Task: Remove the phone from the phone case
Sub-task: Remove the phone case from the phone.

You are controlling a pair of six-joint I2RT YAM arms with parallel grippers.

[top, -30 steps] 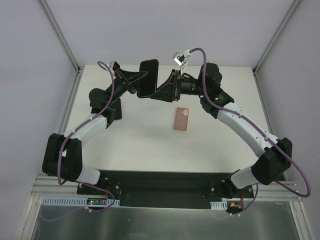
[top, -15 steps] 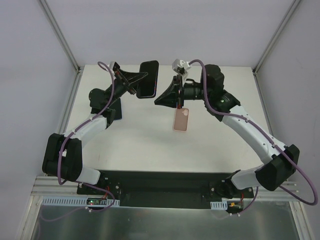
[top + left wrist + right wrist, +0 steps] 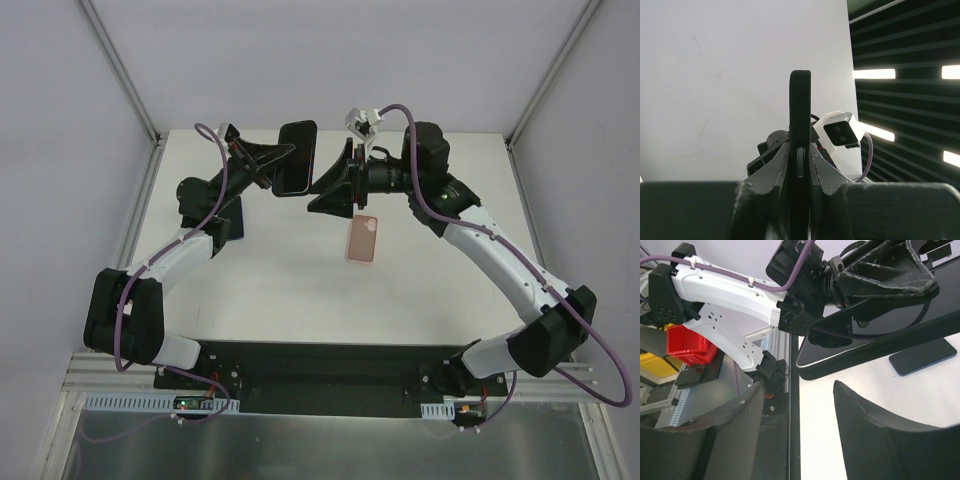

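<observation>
The black phone (image 3: 298,152) hangs upright in the air above the far middle of the table, and my left gripper (image 3: 280,163) is shut on its left side. In the left wrist view the phone (image 3: 800,110) stands edge-on between the two fingers of that gripper (image 3: 800,159). The pink phone case (image 3: 362,239) lies flat on the table, empty, below and to the right of the phone. My right gripper (image 3: 326,187) is open just to the right of the phone; in its own view nothing sits between the fingers of the right gripper (image 3: 797,395), and the phone (image 3: 875,342) is just beyond them.
A dark flat slab (image 3: 233,217) lies on the table (image 3: 270,280) under my left forearm, and shows again as the dark slab (image 3: 922,356) in the right wrist view. A red bin (image 3: 687,342) stands off the table. White walls close in the back and sides.
My right gripper drew back a little from the phone, came close again and opened its jaws wider. The left gripper and the phone held still; the case stayed on the table.
</observation>
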